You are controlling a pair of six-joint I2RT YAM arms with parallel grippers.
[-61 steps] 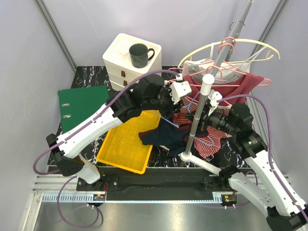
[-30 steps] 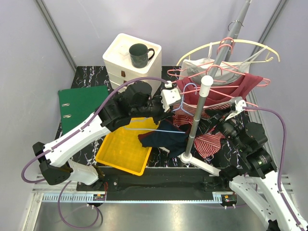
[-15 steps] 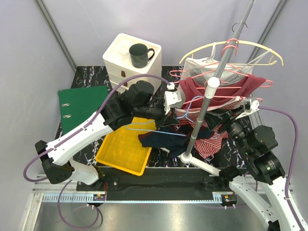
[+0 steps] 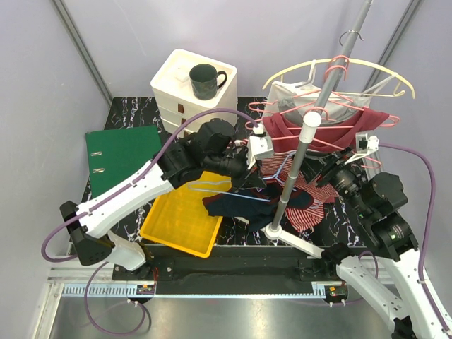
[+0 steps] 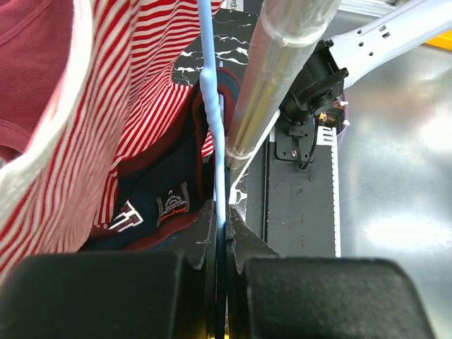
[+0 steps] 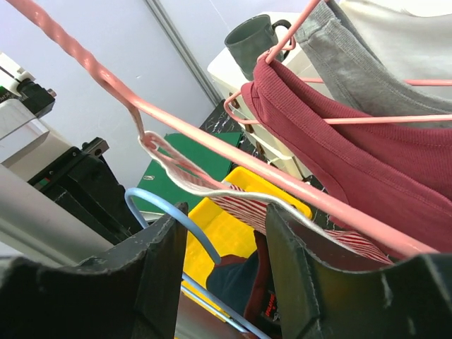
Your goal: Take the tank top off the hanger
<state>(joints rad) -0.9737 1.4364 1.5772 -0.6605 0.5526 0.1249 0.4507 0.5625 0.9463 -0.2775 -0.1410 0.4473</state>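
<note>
Two arms work over one black marbled worktop [image 4: 131,113].

- Far left: a green ring binder [image 4: 121,157], lying flat.
- Next: a yellow tray [image 4: 176,224], its far part hidden under the left arm.
- Behind the tray: a white drawer unit [image 4: 176,95] carrying a dark green mug [image 4: 205,80].
- Centre: the left arm's fingers [image 5: 210,233] are pinched tight on the wire of a blue hanger [image 5: 212,78]. From above they are hard to separate from the wrist housing.
- Navy tank top [image 4: 236,203], maroon-trimmed: it sits low, between the tray's right corner and the foot of the rack pole [image 4: 295,166]. Its fabric lies against the blue wire. How much of it is threaded on the hanger, and whether it rests on the worktop, cannot be told.
- Right of the pole: a red-and-white striped garment [image 4: 311,208], partly covered.
- Higher on the rack: a maroon top [image 4: 339,129] and a grey top [image 4: 293,95], with a cream hanger [image 4: 381,69] uppermost.
- Right: the right arm's fingers [image 6: 159,254] stand apart and grip nothing visible. The blue hanger's hook and a pink hanger bar [image 6: 282,176] cross the gap in the wrist view. Contact with either cannot be judged.
</note>
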